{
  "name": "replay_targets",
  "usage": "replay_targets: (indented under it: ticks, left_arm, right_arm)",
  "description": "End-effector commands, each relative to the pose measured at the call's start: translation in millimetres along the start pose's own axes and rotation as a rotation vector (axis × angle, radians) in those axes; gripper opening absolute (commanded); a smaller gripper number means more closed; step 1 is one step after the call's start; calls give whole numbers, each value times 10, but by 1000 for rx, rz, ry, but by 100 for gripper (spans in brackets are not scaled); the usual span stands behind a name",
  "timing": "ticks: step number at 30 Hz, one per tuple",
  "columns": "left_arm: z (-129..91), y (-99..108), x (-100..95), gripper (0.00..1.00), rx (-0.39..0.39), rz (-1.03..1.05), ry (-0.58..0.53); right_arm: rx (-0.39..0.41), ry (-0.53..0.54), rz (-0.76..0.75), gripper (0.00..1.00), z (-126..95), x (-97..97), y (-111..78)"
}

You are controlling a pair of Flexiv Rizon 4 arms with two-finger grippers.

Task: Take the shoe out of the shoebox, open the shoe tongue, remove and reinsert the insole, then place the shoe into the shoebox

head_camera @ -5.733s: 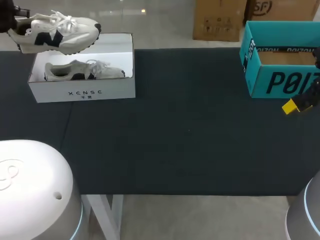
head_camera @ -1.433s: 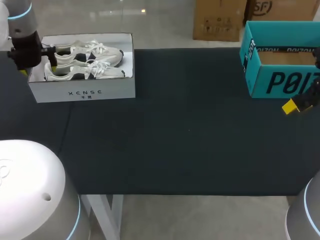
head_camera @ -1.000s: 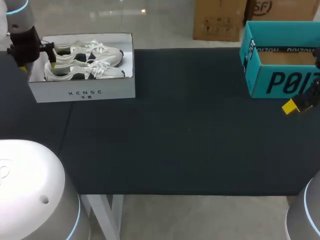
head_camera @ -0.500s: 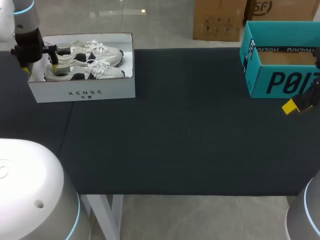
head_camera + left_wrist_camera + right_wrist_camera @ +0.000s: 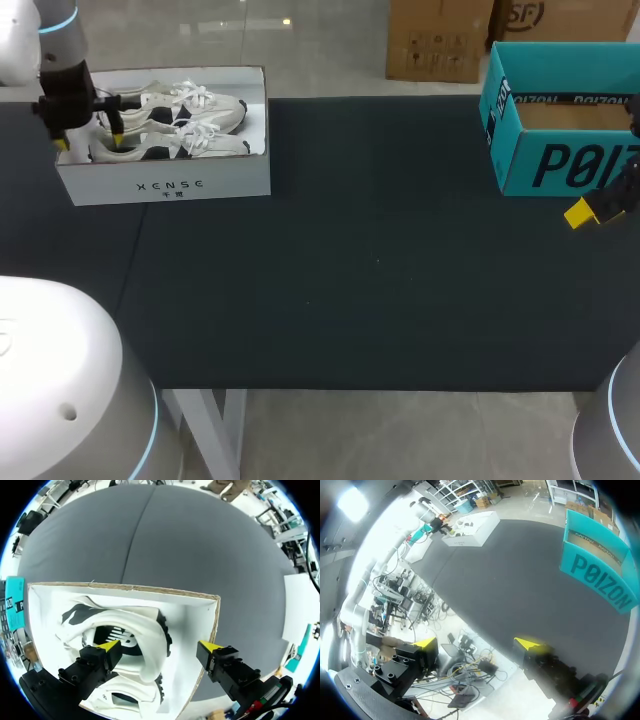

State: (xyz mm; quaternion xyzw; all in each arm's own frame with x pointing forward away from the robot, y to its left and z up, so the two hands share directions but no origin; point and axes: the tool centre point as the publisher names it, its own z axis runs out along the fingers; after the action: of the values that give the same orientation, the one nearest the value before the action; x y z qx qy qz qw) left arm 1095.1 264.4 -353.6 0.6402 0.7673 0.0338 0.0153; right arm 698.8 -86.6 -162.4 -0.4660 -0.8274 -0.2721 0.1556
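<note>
Over shoebox (image 5: 192,614) end wall, spread left gripper (image 5: 159,645).

From my remote station I see a wide table (image 5: 380,260) covered in dark grey matte cloth. A thin seam (image 5: 130,268) runs across the cloth toward the left side. White metal legs (image 5: 234,440) show beneath the near edge.

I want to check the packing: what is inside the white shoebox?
Two white sneakers lie side by side in the white shoebox, with the open left gripper above their heel end. The box floor beneath them is covered.
</note>
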Motion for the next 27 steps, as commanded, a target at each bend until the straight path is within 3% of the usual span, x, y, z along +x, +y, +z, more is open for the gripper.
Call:
replay_targets:
  ticks: [1,7,8,9,10,11,12,13,18,23,25,27]
  left_arm:
    - [27,51,-10,100,4,2,2]
    - [47,88,-34,100,3,8,3]
    - [46,92,-43,93,2,9,2]
    - [46,94,-54,75,2,10,1]
    - [49,95,-66,66,2,11,0]
    - [53,91,-80,41,2,13,0]
    - [57,87,-92,29,1,14,0]
    - [62,81,-104,25,4,16,-2]
    - [103,39,-140,27,14,22,-1]
    - [154,11,-146,14,22,28,5]
    - [155,3,-138,0,24,29,6]
    - [148,1,-127,0,24,29,5]
  right_arm:
    - [1,-1,1,100,3,-2,1]
    - [1,-1,1,100,3,-2,1]
    - [1,-1,1,100,3,-2,1]
    - [1,-1,1,100,3,-2,1]
    - [1,-1,1,100,3,-2,1]
    - [1,-1,1,100,3,-2,1]
    - [1,-1,1,100,3,-2,1]
    - [1,-1,1,100,3,-2,1]
    - [1,-1,1,100,3,-2,1]
    - [1,-1,1,100,3,-2,1]
    - [1,-1,1,100,3,-2,1]
    - [1,-1,1,100,3,-2,1]
